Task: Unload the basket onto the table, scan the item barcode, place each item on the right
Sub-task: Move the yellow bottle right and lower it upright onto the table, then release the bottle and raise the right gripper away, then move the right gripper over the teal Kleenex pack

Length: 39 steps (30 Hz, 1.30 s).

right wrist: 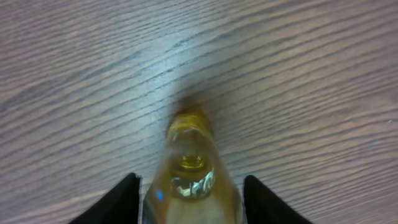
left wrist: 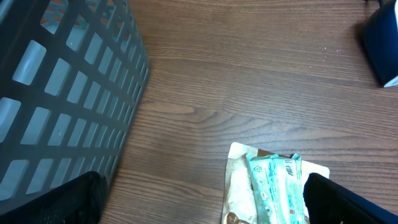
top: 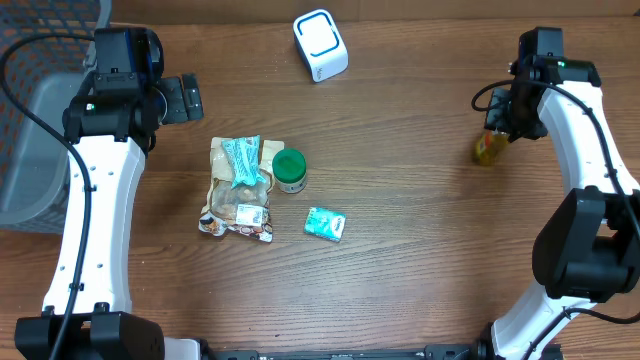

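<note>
1. The right gripper [right wrist: 191, 202] is at the far right of the table, with a small yellow bottle [right wrist: 189, 158] between its fingers. The bottle's base is on the wood. The fingers flank it closely on both sides, but I cannot tell whether they press on it or stand just clear.
2. The bottle seems to be the item for scanning. The white-and-blue box [top: 320, 45], probably the scanner, sits well apart to its far left, with bare wood between them.
3. The left gripper [top: 188, 98] hangs empty with its fingers spread wide, beside the grey basket [top: 30, 150], apparently waiting.
4. Mid-table lie a snack pouch [top: 238, 200] with a teal wrapper [top: 240, 160] on it, a green-capped jar [top: 290, 170] and a small teal packet [top: 324, 224]. All are nearer than the bottle-to-scanner line.
</note>
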### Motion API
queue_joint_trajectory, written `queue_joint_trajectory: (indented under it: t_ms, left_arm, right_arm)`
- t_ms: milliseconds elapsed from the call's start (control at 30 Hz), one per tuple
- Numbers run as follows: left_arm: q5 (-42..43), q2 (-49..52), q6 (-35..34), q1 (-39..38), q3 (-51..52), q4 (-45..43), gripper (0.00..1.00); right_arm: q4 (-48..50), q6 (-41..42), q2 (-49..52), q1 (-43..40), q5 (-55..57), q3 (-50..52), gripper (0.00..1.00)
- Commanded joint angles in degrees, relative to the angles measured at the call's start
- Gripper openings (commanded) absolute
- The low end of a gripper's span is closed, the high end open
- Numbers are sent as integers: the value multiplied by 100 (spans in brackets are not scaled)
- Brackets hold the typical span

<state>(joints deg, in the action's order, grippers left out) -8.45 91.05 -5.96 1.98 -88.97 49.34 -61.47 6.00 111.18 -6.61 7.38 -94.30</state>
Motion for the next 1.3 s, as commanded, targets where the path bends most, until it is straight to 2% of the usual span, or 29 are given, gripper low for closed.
queue_joint_trajectory:
  t_ms: [0, 100, 233, 400, 567, 700, 833, 967, 1267]
  left_arm:
    - [-52, 2, 42, -13, -39, -7, 99]
    - [-55, 2, 42, -13, -39, -7, 99]
    - [-55, 2, 42, -13, -39, -7, 99]
    - [-55, 2, 42, -13, -39, -7, 99]
    - [-55, 2, 42, -13, -39, -7, 100]
    - [-55, 2, 42, -13, -39, -4, 99]
    - [-55, 2, 42, -13, -39, -7, 100]
    - [-55, 2, 42, -13, -39, -7, 100]
    - [-55, 2, 42, -13, -39, -7, 100]
  right_arm:
    - [57, -2, -70, 0, -13, 98, 55]
    - [81, -2, -70, 0, 7, 96, 61]
    - [111, -2, -81, 0, 81, -20, 66]
    - [-26, 0, -184, 22, 57, -669, 68]
    - [-492, 2, -321, 219, -870, -1281, 68]
    - [-756, -2, -391, 566, -1808, -1305, 66]
    - [-1185, -2, -385, 955, -2168, -1285, 59]
    - [-1718, -2, -382, 1447, -2179, -1261, 53]
    - [-1980, -2, -380, 2520, -2181, -555, 52]
